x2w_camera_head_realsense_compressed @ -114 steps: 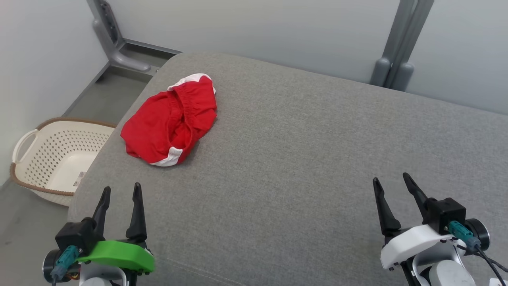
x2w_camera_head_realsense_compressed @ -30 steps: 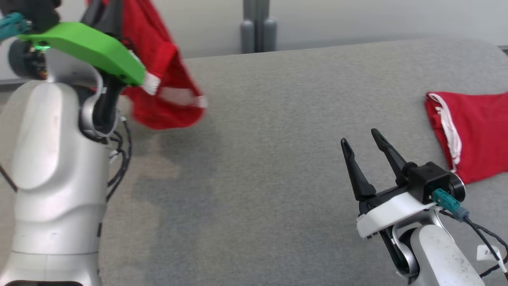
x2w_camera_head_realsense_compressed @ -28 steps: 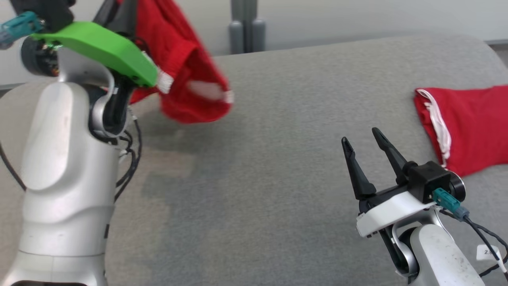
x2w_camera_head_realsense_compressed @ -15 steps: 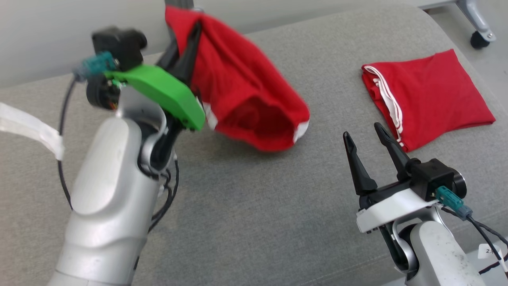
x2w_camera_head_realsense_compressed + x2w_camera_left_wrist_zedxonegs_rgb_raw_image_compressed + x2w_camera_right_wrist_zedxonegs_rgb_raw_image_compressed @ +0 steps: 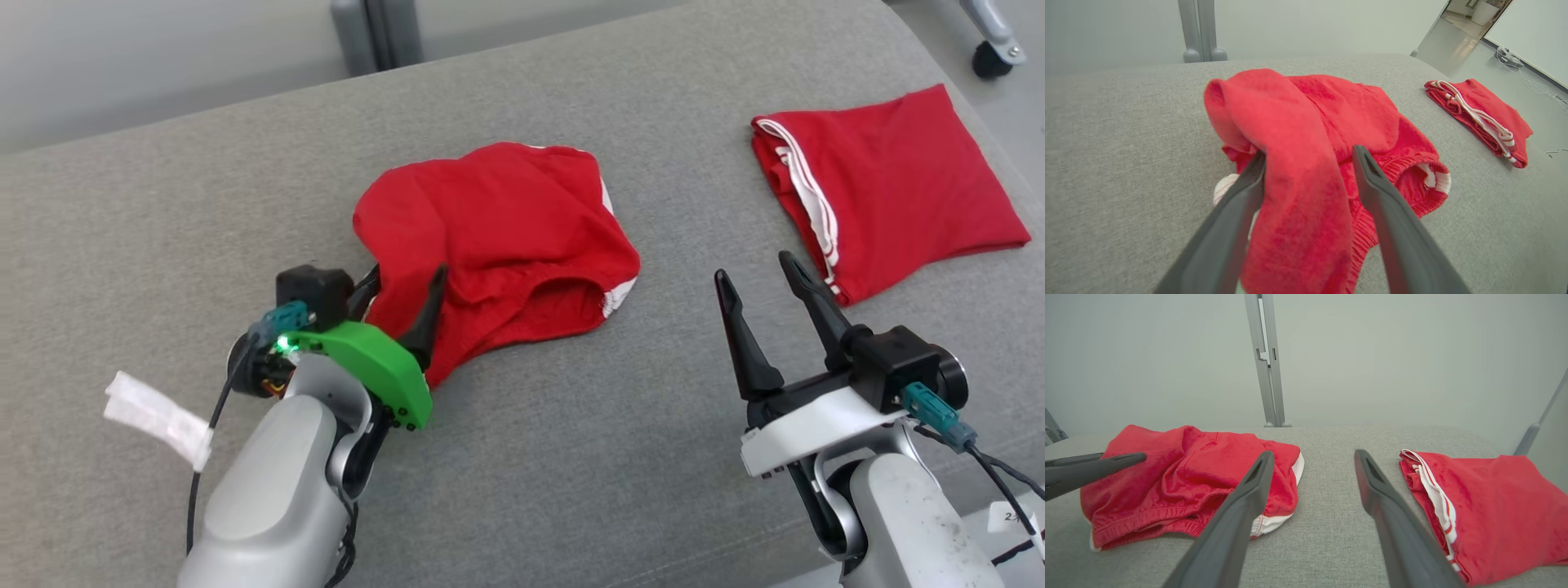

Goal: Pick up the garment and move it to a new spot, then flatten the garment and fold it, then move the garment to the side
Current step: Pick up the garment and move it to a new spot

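— Plain grey padded surface (image 5: 522, 490), pale wall behind. Where's the garment (image 5: 506, 212) sitting?
— Near the middle, in a rumpled red heap, waistband gaping toward the robot. Good open ground for spreading it out, I'd say.
— And the left gripper (image 5: 408, 273)?
— Low at the heap's near-left edge, fingers (image 5: 1241, 196) spread wide. A fold of cloth is draped between them, loose, not pinched.
— The right gripper (image 5: 753, 268)?
— Wide open too, holding nothing, near the heap's right side. It's handy there for taking a corner when the flattening starts.
— That other red piece (image 5: 898, 180)?
— Folded flat, well off to the right, likely out of the way of the work.
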{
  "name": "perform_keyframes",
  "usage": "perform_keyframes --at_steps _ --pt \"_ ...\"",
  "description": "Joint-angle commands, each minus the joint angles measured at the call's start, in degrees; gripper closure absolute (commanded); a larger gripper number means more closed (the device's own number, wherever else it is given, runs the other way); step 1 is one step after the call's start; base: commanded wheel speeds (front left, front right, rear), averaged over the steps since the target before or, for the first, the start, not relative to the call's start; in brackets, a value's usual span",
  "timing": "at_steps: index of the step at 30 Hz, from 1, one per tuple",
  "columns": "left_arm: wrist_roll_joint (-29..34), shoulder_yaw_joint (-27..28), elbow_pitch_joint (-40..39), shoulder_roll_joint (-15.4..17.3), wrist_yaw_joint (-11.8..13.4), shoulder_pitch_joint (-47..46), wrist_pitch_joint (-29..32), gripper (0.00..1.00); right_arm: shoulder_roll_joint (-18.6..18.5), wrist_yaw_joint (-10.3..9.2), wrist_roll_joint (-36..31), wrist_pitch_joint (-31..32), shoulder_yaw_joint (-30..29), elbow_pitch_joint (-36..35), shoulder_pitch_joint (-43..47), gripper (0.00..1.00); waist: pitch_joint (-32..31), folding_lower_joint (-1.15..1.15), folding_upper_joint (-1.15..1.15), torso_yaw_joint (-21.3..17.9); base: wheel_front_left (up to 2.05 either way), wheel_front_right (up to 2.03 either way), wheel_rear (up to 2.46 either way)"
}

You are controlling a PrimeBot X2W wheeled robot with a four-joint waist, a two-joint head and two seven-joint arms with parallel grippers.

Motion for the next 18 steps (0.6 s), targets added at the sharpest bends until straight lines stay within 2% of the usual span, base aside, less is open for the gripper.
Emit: perform_keyframes --at_steps 1,4,7,11,15,18 --pt "0.57 0.17 -0.15 1.00 -0.18 1.59 -2.37 0.00 -0.38 -0.11 -0.48 0.05 -0.13 0.05 0.77 0.00 -1.65 0.00 0.00 2.04 0.00 0.00 0.00" --pt "0.36 1.16 -1.52 1.72 -0.02 3.59 -7.37 0.00 -0.57 -0.11 -0.96 0.41 -0.60 -0.09 1.56 0.00 -2.95 0.00 0.00 3.77 0.00 0.00 0.00" --pt "0.61 3.24 -4.15 3.14 1.47 6.42 -10.40 0.00 -0.84 -0.11 -1.18 0.67 -1.28 -0.35 2.40 0.00 -4.32 0.00 0.00 5.85 0.00 0.00 0.00" --pt "0.50 6.89 -9.83 4.29 3.61 10.97 -11.65 0.00 -0.95 -0.11 -1.25 1.13 -2.07 -0.73 3.46 0.00 -5.74 0.00 0.00 8.27 0.00 0.00 0.00" --pt "1.37 11.20 -16.17 5.53 4.28 15.12 -11.82 0.00 -0.87 -0.11 -1.39 1.61 -2.79 -1.12 4.42 0.00 -6.58 0.00 0.00 10.48 0.00 0.00 0.00" --pt "2.29 13.86 -19.90 5.27 4.32 18.77 -11.79 0.00 -0.81 -0.11 -1.36 1.78 -3.06 -1.30 4.64 0.00 -7.13 0.00 0.00 11.67 0.00 0.00 0.00"
